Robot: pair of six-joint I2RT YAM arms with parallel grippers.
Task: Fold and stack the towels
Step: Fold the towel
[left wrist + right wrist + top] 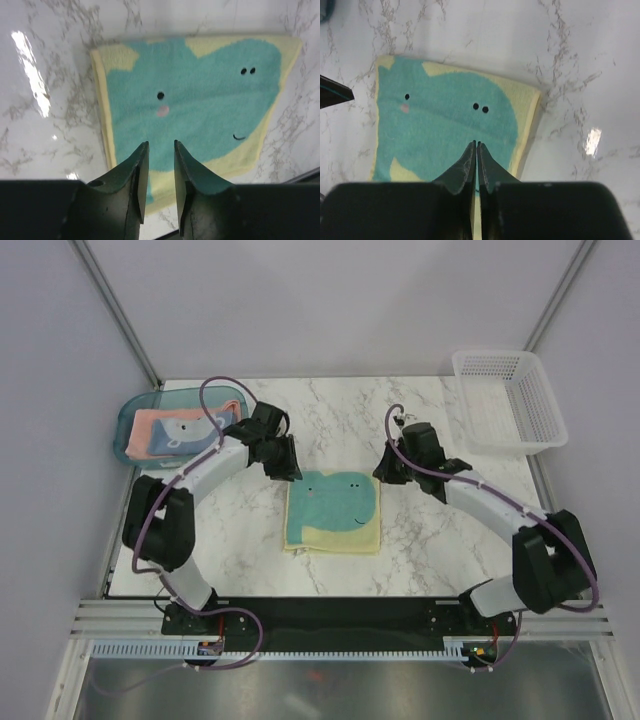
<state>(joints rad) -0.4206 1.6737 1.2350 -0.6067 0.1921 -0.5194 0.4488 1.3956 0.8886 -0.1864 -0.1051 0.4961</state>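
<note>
The marble table (390, 413) fills most of the top view, with the left arm (200, 475) and right arm (490, 500) curving in from its near edge. A white basket (510, 400) sits at the far right corner and a teal tray (130, 415) at the far left. The yellow towel (333, 510) with its teal panel lies flat in the middle of the table, between the two claws. In the tray are a pink towel (148, 428) and a blue towel (190, 432) lying over it. The left claw (160, 147) is over the yellow towel's far left corner, its fingers a narrow gap apart and holding nothing. The right claw (476, 145) is by the far right corner, fingers pressed together with nothing between them.
</note>
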